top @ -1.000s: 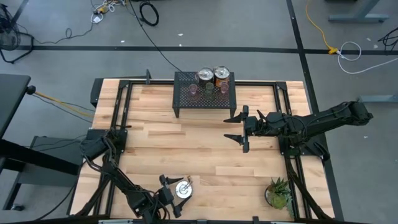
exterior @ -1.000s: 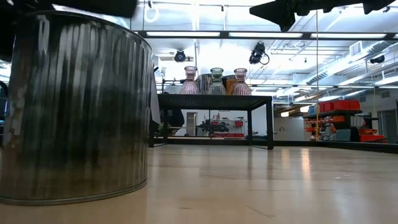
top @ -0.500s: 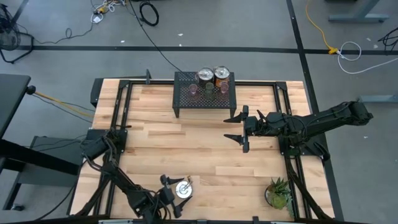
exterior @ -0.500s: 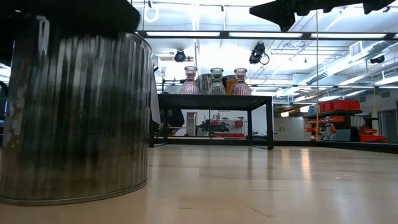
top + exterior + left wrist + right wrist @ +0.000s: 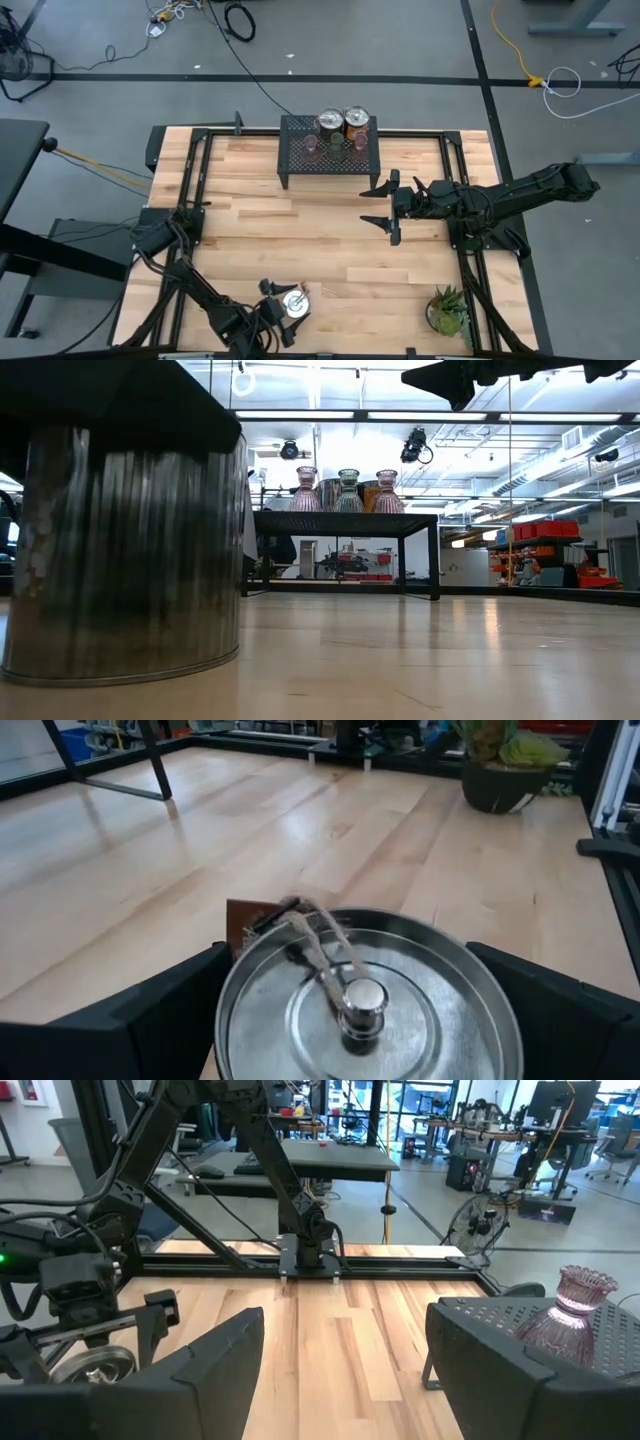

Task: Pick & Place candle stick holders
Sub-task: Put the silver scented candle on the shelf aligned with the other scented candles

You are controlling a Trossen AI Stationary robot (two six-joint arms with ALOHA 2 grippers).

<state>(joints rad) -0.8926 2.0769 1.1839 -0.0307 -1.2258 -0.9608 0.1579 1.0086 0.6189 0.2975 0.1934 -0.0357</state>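
A silver round-topped candle stick holder (image 5: 294,303) stands on its base near the table's near edge and fills the left of the low view (image 5: 120,550). A brown tag on a string (image 5: 255,920) lies on its top. My left gripper (image 5: 350,960) is open, with one finger on either side of this holder. The other holders stand on the black mesh rack (image 5: 330,160) at the far middle: one silver (image 5: 330,123), one orange-copper (image 5: 356,121), and three ribbed glass ones. My right gripper (image 5: 368,206) is open and empty above the table's right half. My left gripper comes level from the table's left side, and its fingers (image 5: 170,1010) stand right at the silver holder's rim (image 5: 232,982) on two opposite sides. I cannot tell whether they touch it. The holder stands upright on the table.
A small spiky green potted plant (image 5: 447,312) stands at the near right corner. The rack stands on legs (image 5: 433,560) at the far middle. Black frame rails (image 5: 190,190) run along the table's left and right sides. Bare wood lies between rack and holder.
My left gripper has gone down around the silver holder; in the low view its dark finger now covers the holder's upper part. It has also gone slightly toward the table's right edge.
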